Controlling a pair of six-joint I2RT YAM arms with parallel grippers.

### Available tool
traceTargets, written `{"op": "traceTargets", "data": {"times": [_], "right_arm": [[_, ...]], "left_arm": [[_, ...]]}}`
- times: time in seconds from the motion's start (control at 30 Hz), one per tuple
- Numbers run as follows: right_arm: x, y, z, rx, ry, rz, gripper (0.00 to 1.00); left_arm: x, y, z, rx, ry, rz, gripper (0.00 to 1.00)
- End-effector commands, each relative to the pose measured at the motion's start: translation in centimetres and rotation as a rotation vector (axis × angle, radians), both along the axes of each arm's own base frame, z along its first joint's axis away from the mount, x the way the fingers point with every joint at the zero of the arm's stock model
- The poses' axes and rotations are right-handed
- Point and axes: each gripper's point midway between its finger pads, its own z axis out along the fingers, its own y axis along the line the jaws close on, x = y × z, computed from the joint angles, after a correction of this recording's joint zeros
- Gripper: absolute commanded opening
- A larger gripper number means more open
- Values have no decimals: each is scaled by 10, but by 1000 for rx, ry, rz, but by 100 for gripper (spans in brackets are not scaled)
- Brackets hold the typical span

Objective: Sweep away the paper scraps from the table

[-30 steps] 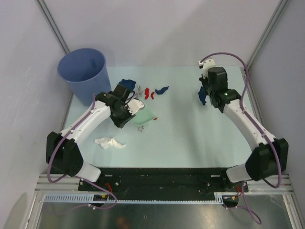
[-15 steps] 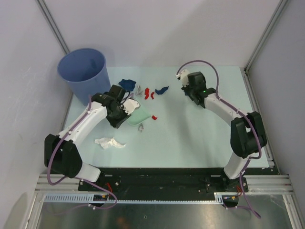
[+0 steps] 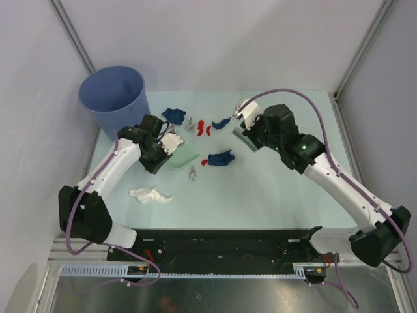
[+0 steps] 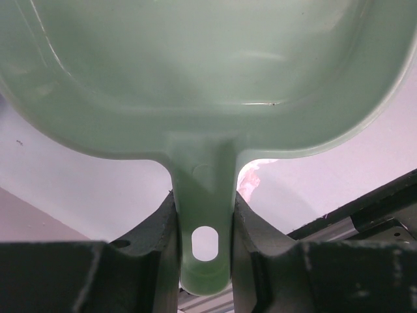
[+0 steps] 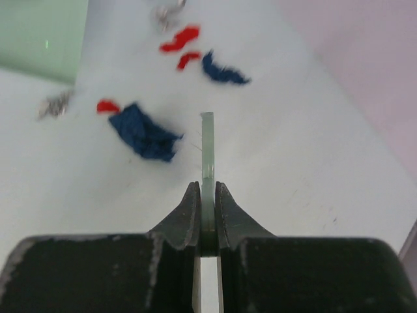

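Note:
My left gripper (image 3: pixel 164 145) (image 4: pixel 203 225) is shut on the handle of the mint-green dustpan (image 3: pixel 184 155) (image 4: pixel 195 65), whose pan is held above the table (image 3: pixel 280 189). My right gripper (image 3: pixel 251 135) (image 5: pixel 207 195) is shut on the thin mint-green brush (image 3: pixel 242 139) (image 5: pixel 207 140), just right of a dark blue wad (image 3: pixel 221 158) (image 5: pixel 144 134) and a red scrap (image 3: pixel 204 162) (image 5: pixel 107 105) by the pan's mouth. A grey scrap (image 3: pixel 193 173) (image 5: pixel 57 104) lies nearby. Behind lie dark blue (image 3: pixel 174 115), grey (image 3: pixel 189 123), red (image 3: pixel 202 126) (image 5: pixel 181 39) and dark blue (image 3: pixel 221 122) (image 5: pixel 223 72) scraps. A white wad (image 3: pixel 150 194) lies near left.
A blue bucket (image 3: pixel 117 98) stands at the table's far left corner, just behind the left arm. White walls and metal corner rails (image 3: pixel 361 49) bound the table. The black base rail (image 3: pixel 221 241) runs along the near edge.
My right arm swung from the far right to the table's middle with the brush. The dark blue wad moved left, up to the dustpan's mouth. My left gripper and dustpan shifted slightly left.

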Motion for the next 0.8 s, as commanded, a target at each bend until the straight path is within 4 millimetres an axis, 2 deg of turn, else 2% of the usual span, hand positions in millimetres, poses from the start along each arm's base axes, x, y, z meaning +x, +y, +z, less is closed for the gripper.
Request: {"op": "traceTargets", "data": {"times": [0.0,0.03,0.07,0.1,0.13,0.17,0.23,0.27,0.3,0.37,0.4,0.43,0.5,0.53,0.6,0.63,0.7,0.73,0.77], "right_arm": [[37,20,50,102,-218,27,0],[48,23,53,99,-260,27,0],[74,32,56,75,-351,24,0],[91,30,58,54,-406,-6,0],[109,33,85,96,-521,-25,0],[140,32,60,57,-509,-43,0],[165,44,53,78,-524,33,0],[179,47,67,97,-565,51,0],[200,58,34,57,-529,106,0],[216,69,8,-2,-498,145,0],[226,78,13,-28,-522,151,0],[235,85,-31,-112,-458,182,0],[238,97,-59,-193,-425,213,0],[235,99,-87,-248,-380,241,0],[223,100,-104,-272,-347,266,0],[207,97,-115,-274,-320,282,0],[184,94,-119,-238,-286,298,0],[164,89,-140,-246,-226,316,0],[150,85,-124,-218,-221,307,0]], "left_arm": [[5,-7,8,-47,-45,-20,0],[5,-7,9,-48,-48,-15,0],[5,-6,10,-45,-52,-14,0],[4,-5,10,-42,-55,-9,0],[2,-2,11,-31,-63,-4,0],[0,0,11,-26,-65,-3,0],[-3,5,11,-22,-69,3,0],[-7,8,6,-16,-58,6,0],[-7,12,5,-12,-55,18,0],[-11,16,-1,-5,-38,26,0],[-11,19,-1,-1,-37,31,0],[-12,20,-3,0,-32,37,0],[-12,22,-5,-3,-30,44,0],[-13,23,-5,-3,-28,47,0],[-13,25,-7,-4,-23,55,0],[-13,26,-7,-2,-24,57,0],[-14,28,-9,3,-20,57,0],[-13,28,-8,6,-23,56,0],[-13,28,-9,8,-20,53,0]]}}
